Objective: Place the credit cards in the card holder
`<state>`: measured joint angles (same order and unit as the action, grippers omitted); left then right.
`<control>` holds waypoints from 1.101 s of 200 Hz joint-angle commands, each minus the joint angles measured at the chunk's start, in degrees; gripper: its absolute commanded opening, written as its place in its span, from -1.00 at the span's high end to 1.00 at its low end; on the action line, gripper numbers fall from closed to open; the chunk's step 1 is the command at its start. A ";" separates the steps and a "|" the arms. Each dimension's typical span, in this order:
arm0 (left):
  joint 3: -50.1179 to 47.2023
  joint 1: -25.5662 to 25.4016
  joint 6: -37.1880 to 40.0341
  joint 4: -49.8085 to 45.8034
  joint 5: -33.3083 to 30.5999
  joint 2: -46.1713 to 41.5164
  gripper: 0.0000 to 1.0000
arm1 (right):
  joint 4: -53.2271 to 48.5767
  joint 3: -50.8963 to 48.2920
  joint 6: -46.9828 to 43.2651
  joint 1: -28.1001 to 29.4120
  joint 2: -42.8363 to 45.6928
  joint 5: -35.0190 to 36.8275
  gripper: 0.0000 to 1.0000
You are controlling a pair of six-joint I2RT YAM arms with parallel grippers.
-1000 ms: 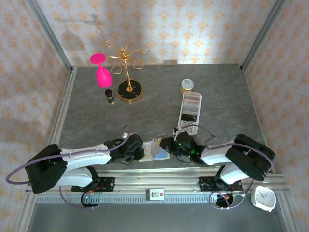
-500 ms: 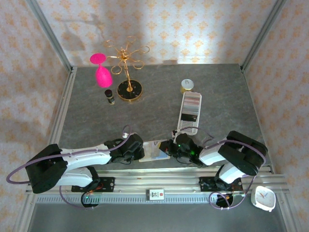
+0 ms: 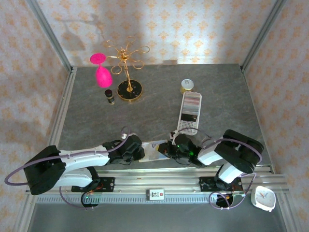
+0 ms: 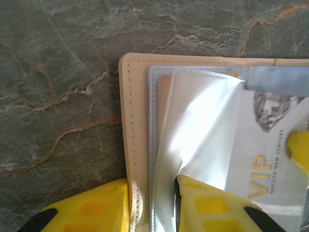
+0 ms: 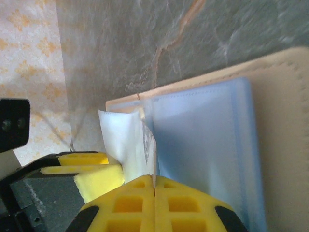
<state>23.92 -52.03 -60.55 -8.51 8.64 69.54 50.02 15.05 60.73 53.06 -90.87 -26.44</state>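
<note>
The card holder (image 3: pixel 153 151) is laid open on the grey table (image 3: pixel 145 111), near its front edge and between the two arms. Its beige cover and some of its clear sleeves (image 4: pixel 157 145) are clamped between the yellow fingers of the left gripper (image 4: pixel 153 195). A pale credit card (image 4: pixel 263 164) marked VIP is pinched by the right gripper (image 5: pixel 154 193), whose fingers are pressed together on its thin edge. The card is partly covered by a lifted sleeve (image 4: pixel 203 125) over the open pages.
</note>
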 commanded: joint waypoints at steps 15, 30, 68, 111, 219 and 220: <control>-2.89 -0.24 -1.56 -2.91 0.77 -0.27 0.41 | -0.01 1.96 0.31 0.82 -2.63 -2.74 1.00; -3.39 -0.19 -2.25 -2.32 0.33 -0.95 0.38 | -0.18 2.20 0.44 0.82 -3.07 -2.69 1.00; -4.14 -0.17 -3.17 -1.78 0.00 -1.64 0.40 | -4.67 3.32 -1.65 0.80 -1.86 -0.48 1.00; -3.93 -0.14 -3.26 -1.88 -0.03 -1.17 0.46 | -7.02 4.06 -3.39 0.04 1.14 2.41 1.00; -3.62 -0.17 -3.24 -2.16 0.23 -0.77 0.45 | -18.43 9.09 -13.31 -3.75 0.75 -0.78 1.00; -3.62 -0.13 -3.25 -2.10 0.23 -0.75 0.45 | -18.58 9.10 -13.38 -3.75 0.77 -0.84 1.00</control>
<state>21.89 -52.03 -63.16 -6.57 8.58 67.64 37.39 22.61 52.29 50.15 -90.52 -28.58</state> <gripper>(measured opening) 0.273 0.048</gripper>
